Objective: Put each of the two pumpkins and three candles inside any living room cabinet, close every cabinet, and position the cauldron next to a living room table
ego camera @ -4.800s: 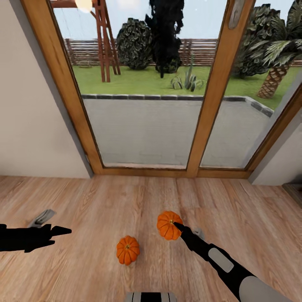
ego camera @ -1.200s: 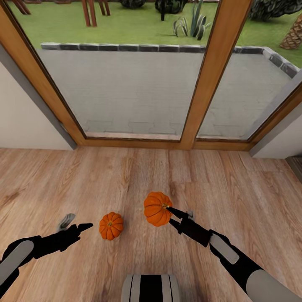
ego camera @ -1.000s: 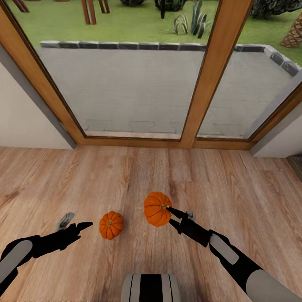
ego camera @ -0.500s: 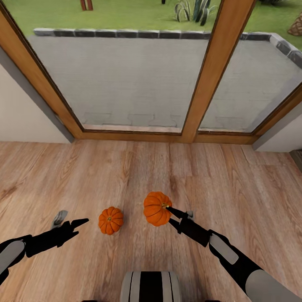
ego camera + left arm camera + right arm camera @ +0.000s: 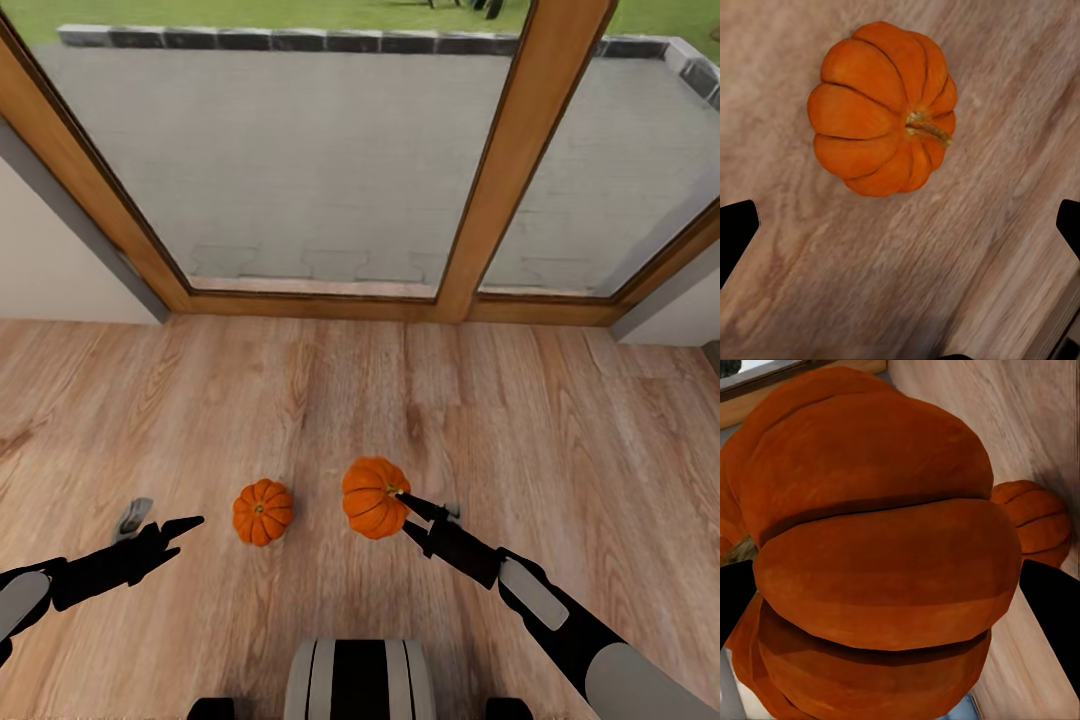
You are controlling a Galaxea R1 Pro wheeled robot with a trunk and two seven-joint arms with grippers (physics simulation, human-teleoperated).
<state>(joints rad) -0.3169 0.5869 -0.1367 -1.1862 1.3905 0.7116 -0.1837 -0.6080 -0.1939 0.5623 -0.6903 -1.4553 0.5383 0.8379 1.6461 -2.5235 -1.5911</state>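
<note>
Gripping the larger ribbed orange pumpkin point(image 5: 372, 497) at its stem side, the right gripper point(image 5: 409, 505) has its black fingers pinched on it, just above the wood-plank floor point(image 5: 520, 420). The smaller ribbed orange pumpkin point(image 5: 263, 511) sits on the floor just left of it. The left gripper point(image 5: 178, 527) hovers near that one, apart from it, fingers spread wide in the left wrist view. Wood-framed glass door point(image 5: 500, 180) beyond.

Two pumpkins side by side: left pumpkin point(image 5: 263, 511) on floor point(image 5: 560, 420), right pumpkin point(image 5: 374, 497) beside it; glass door point(image 5: 330, 170) behind.
</note>
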